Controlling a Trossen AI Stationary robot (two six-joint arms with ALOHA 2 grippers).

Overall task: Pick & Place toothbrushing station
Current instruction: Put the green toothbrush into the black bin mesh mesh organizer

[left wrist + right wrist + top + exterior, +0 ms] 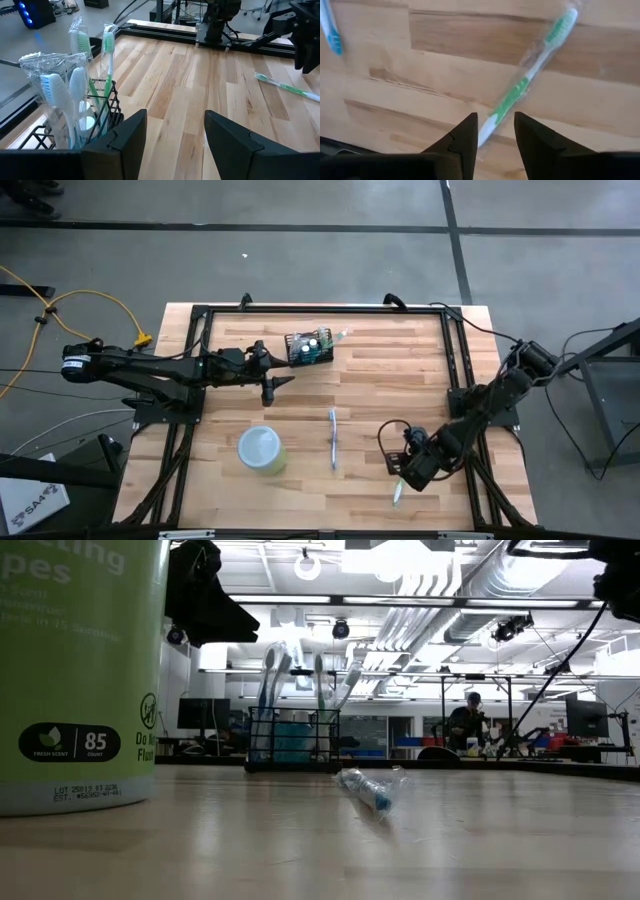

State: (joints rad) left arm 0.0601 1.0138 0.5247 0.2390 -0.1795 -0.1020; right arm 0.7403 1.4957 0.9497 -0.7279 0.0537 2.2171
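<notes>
The toothbrushing station [308, 347] is a small black wire-mesh holder standing on the far middle of the table, with several wrapped toothbrushes upright in it [75, 95]. My left gripper [276, 386] hovers open just near-left of it, fingers level. A green wrapped toothbrush [530, 75] lies flat at the near right. My right gripper [492, 132] points down over it, open, one fingertip on either side of the handle end; I see no touch. A blue wrapped toothbrush [333, 438] lies flat mid-table.
A round yellow-green canister with a pale lid [262, 450] stands near the front, left of the blue toothbrush. A black frame [455, 350] rims the tabletop. Bare wood lies between the holder and the right gripper. People show in the room beyond the table [470, 720].
</notes>
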